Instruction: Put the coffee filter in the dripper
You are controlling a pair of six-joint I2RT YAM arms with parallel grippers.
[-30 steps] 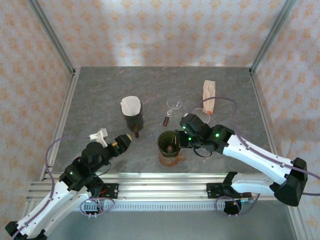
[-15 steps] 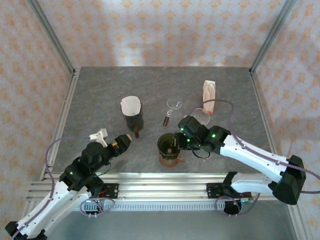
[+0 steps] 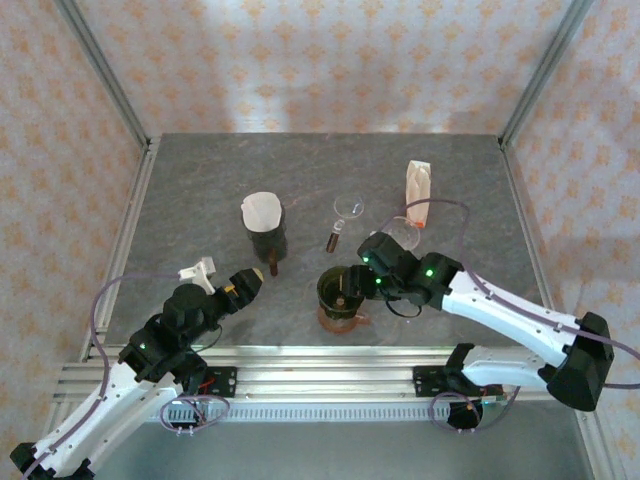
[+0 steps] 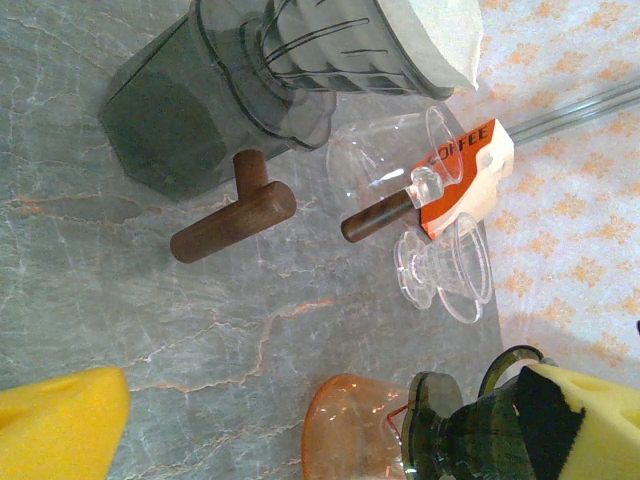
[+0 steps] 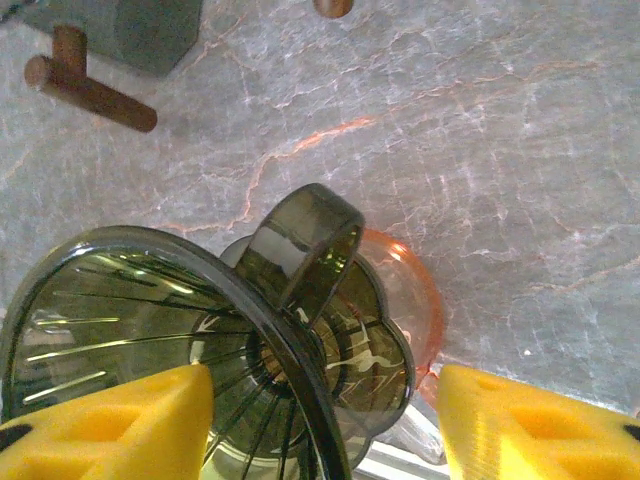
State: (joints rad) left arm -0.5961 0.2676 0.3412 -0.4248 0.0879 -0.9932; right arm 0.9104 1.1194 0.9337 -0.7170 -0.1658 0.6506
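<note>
The white paper coffee filter (image 3: 261, 210) sits in the mouth of a dark ribbed holder (image 3: 267, 238) at centre left; the left wrist view has it at the top (image 4: 432, 30). The dark green dripper (image 3: 337, 288) stands on an orange glass base (image 3: 340, 319), also visible from the left wrist (image 4: 500, 425). My right gripper (image 3: 357, 281) is open, its yellow pads (image 5: 105, 425) straddling the dripper's rim and handle (image 5: 300, 250). My left gripper (image 3: 248, 281) hangs open and empty to the left of the dripper, below the holder.
A wooden-handled dark jug stands under the holder. Behind the dripper are a clear glass dripper (image 3: 350, 208), a brown-handled clear glass (image 3: 402, 235) jug and a coffee bag (image 3: 418, 182). Aluminium posts and patterned walls enclose the grey table (image 3: 200, 180).
My right gripper has edged slightly down, opening around the dripper. The left arm and the filter have not moved.
</note>
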